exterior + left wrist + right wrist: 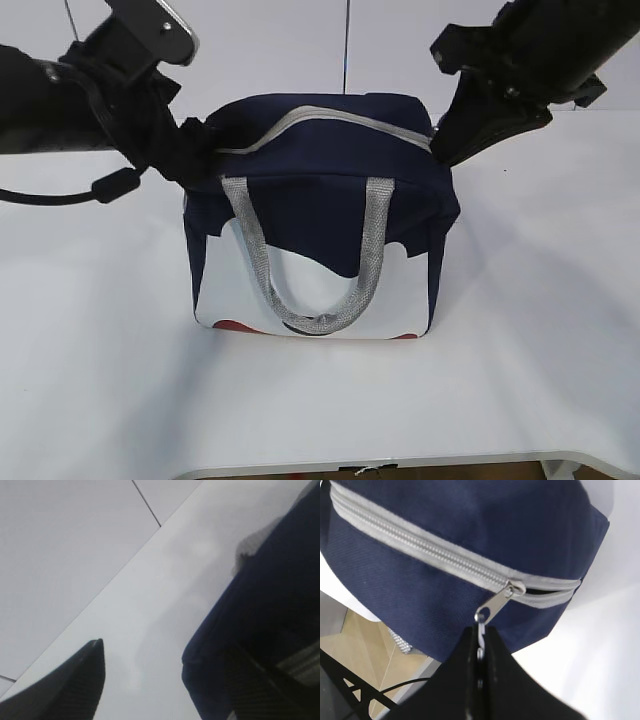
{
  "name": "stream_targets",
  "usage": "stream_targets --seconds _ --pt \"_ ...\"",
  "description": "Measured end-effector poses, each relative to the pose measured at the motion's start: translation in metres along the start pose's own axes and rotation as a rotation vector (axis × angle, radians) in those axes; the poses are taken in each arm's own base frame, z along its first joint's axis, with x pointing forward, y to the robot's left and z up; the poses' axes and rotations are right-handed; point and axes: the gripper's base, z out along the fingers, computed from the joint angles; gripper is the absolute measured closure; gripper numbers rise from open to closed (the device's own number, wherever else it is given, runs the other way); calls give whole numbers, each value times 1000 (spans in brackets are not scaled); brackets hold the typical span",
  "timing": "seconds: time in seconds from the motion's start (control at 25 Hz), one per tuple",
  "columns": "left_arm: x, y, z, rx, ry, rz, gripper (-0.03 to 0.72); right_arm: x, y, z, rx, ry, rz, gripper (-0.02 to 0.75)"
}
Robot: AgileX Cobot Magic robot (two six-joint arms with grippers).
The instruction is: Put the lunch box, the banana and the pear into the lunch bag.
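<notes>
The navy lunch bag (320, 200) stands upright in the middle of the table, white wavy side facing me. Its grey zipper (330, 118) is shut along most of its length. My right gripper (480, 636) is shut on the ring pull (480, 629) at the bag's right top corner (437, 140). The slider (516, 587) sits near that end, with a short open gap past it. My left gripper (165, 650) is open at the bag's upper left corner (198, 150), one finger against the navy fabric (280, 605). The lunch box, banana and pear are out of view.
The grey webbing handles (375, 240) hang down over the bag's front. The white table (100, 350) reaches to a front edge near the bottom of the exterior view. A white wall stands behind.
</notes>
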Motion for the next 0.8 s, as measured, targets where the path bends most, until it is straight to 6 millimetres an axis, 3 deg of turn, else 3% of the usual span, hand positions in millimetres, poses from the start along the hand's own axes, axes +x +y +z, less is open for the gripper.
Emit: stream_targets --seconds 0.36,0.6,0.8 --pt "-10 27 -59 212 -4 52 124 -3 2 -4 1 -17 0 720" --pt "-28 2 -90 428 -107 203 125 -3 2 -4 1 -17 2 720" --pt "-40 -25 -92 529 -208 364 129 -3 2 -4 2 -17 24 720"
